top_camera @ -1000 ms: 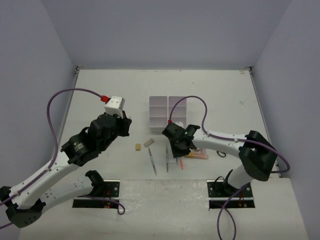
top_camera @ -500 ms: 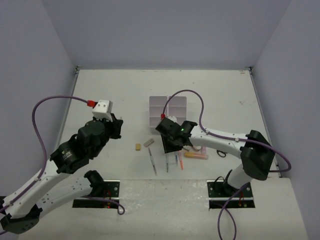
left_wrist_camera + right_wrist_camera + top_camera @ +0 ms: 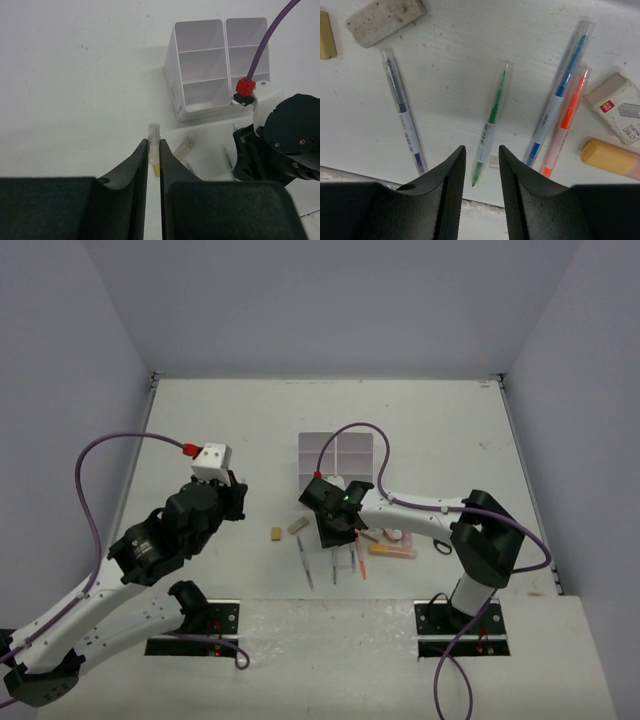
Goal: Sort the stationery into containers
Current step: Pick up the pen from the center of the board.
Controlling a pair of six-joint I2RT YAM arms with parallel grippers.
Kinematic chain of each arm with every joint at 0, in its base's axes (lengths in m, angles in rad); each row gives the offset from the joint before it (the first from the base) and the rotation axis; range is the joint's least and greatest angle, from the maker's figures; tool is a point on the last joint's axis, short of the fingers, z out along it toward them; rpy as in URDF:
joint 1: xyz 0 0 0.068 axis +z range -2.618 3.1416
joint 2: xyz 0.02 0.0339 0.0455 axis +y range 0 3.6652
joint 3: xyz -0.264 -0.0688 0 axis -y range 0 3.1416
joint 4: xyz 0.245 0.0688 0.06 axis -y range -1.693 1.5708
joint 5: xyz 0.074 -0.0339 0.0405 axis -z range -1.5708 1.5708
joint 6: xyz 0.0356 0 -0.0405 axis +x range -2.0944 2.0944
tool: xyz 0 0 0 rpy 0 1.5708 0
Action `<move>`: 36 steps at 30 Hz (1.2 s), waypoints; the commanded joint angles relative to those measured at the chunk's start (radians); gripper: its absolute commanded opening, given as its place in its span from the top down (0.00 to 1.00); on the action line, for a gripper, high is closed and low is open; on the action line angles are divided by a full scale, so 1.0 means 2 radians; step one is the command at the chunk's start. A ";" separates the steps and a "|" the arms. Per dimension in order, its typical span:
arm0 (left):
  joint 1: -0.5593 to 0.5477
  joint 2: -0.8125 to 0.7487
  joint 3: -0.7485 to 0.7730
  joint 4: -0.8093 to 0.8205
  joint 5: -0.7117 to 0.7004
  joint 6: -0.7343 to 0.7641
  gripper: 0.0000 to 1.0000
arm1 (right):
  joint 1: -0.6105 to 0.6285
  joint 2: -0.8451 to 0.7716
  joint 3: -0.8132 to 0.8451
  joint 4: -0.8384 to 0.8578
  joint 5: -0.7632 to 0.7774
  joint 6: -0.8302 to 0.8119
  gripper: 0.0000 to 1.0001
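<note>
**Pen Labels Too Fine to Read**

The right gripper (image 3: 481, 150) stood part open over a green pen (image 3: 492, 112) on the near side of the organizer (image 3: 173, 85); the pen's label was illegible. The left gripper (image 3: 154, 144) pinched a clear pen (image 3: 153, 131), its lower length hidden, short of the organizer.

- My left gripper (image 3: 154, 150) hides all but the top of the clear pen (image 3: 153, 132) it pinches.
- From above, my right arm (image 3: 420, 518) covers the organizer's (image 3: 338, 443) near end.
- My right wrist view cuts the orange marker (image 3: 610, 158) at its right edge and the tan eraser (image 3: 326, 36) at its left.
</note>
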State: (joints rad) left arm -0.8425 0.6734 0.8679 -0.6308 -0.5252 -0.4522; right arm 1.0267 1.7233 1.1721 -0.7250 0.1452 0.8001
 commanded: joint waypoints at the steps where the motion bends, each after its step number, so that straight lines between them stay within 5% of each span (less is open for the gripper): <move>1: 0.002 -0.003 -0.006 0.011 0.000 0.004 1.00 | 0.002 -0.004 0.005 0.008 0.018 0.020 0.63; 7: 0.003 -0.009 -0.007 0.011 -0.004 0.002 1.00 | 0.002 -0.016 0.006 0.023 0.005 0.015 0.61; 11: 0.003 -0.017 -0.009 0.012 -0.012 0.002 1.00 | 0.000 -0.045 0.015 0.022 0.015 -0.071 0.52; 18: 0.003 -0.039 -0.007 0.012 -0.035 -0.002 1.00 | 0.000 -0.098 0.036 -0.035 -0.006 -0.349 0.43; 28: 0.003 -0.061 -0.007 0.011 -0.051 -0.007 1.00 | 0.000 -0.198 -0.088 0.079 -0.070 -0.708 0.43; 36: 0.004 -0.065 -0.007 0.011 -0.061 -0.007 1.00 | -0.004 -0.174 -0.124 0.117 -0.122 -0.923 0.47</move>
State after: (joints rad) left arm -0.8418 0.5474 0.8543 -0.6296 -0.6015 -0.4533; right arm 1.0256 1.3412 0.9332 -0.5662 -0.0279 -0.7316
